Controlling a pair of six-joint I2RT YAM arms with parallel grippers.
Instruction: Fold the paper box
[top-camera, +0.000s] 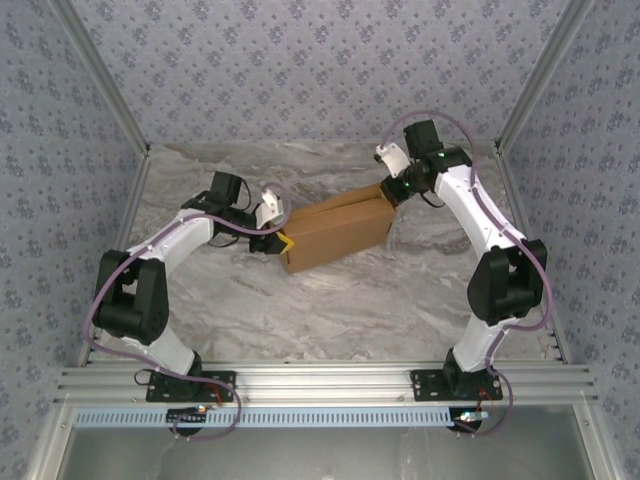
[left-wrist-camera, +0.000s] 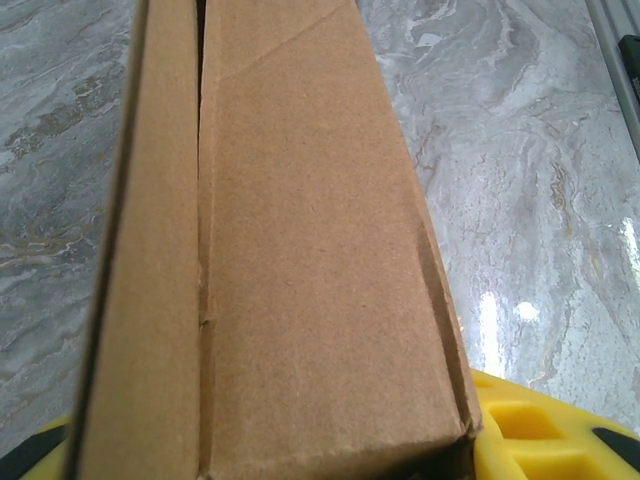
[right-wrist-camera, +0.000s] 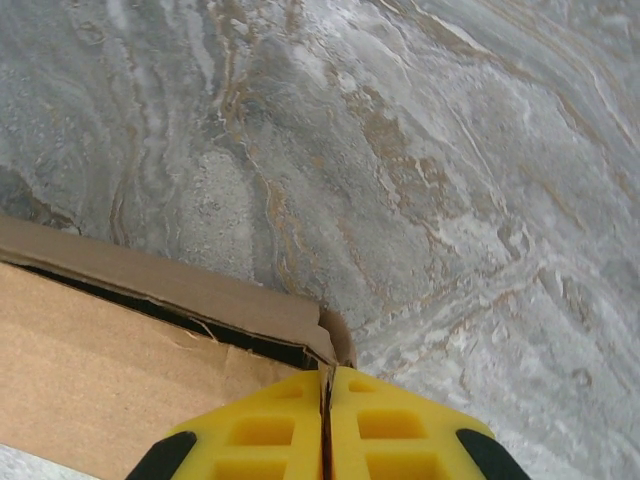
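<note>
Tabletop (top-camera: 300, 310) from above: plain brown cardboard box (top-camera: 335, 232) mid-table, my left claw (top-camera: 278, 240) at its left end, right claw (top-camera: 393, 188) at its far-right corner. Left wrist: my pads (left-wrist-camera: 530, 430) grasp that end. Right wrist: nearly closed, seemingly pinching the flap corner (right-wrist-camera: 335, 340); I'd crease slowly, left steady.

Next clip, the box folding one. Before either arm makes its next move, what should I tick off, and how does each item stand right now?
1. The left end effector holds the paper box by its end: ok, the box sits between its fingers.
2. The right end effector is shut: not ok, still slightly open.
3. It pinches the flap at its corner: cannot tell.
4. The flap lies flush on the box: not ok, a dark gap shows beneath it.
5. The box rests flat on the table: cannot tell.
</note>
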